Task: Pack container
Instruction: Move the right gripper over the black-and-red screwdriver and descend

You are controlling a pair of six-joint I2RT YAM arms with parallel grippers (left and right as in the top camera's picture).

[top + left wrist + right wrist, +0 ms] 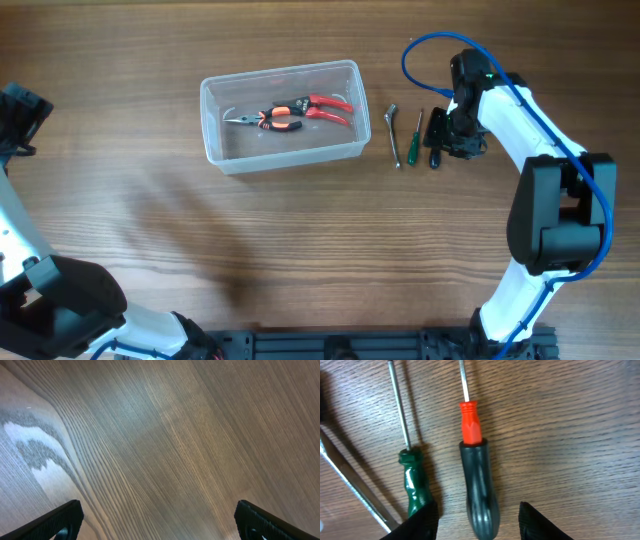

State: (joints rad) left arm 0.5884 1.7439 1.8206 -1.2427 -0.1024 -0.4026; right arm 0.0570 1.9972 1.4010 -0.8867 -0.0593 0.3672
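Black-handled screwdriver (476,480) straddled by half-open right gripper (479,515), not gripped, toward far edge of table (300,250), left gripper (159,520) wide open, empty

I see pliers (290,115) in the container (280,72); right of it, side by side on the table (300,250), lie a metal tool (394,137), a slim screwdriver (415,480) and a stout screwdriver (477,485).

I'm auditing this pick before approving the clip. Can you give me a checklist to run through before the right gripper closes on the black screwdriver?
1. Is the right gripper straddling the handle of the black screwdriver? Ok.
2. Are its jaws open, with a gap on both sides of the handle? Ok.
3. Is the finger near the green screwdriver clear of it? Cannot tell. It overlaps the end of that handle in the wrist view.
4. Does the container have free room beside the pliers? Ok.
5. Is the left gripper open and out of the way over bare table? Ok.
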